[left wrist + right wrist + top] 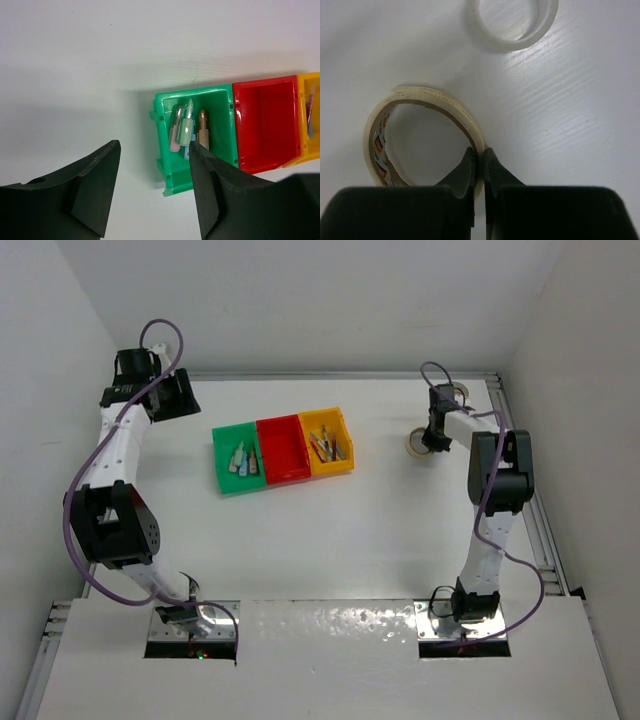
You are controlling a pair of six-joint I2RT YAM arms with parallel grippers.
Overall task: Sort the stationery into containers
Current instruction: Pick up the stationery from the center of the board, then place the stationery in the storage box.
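Pastel pieces (186, 131) lie in the green bin (172, 181), beyond the left gripper (154, 150), jaws apart over bare table (380, 530). The red bin (262, 125) adjoins, then the yellow bin (334, 469) with pens (325, 445). Across open table, toward the right edge, the right gripper (479, 157) pinches the wall of a tan tape roll (427, 97); its red inner print is unreadable. Beyond, a white roll (512, 46) lies apart.

Bright, even overhead light fills all 3 views. The white table (330, 540) carries streaky glare in the right wrist view. The green bin (172, 175) and the tan tape roll (440, 100) throw faint, soft shadows. Close foreground edges look slightly blurred.
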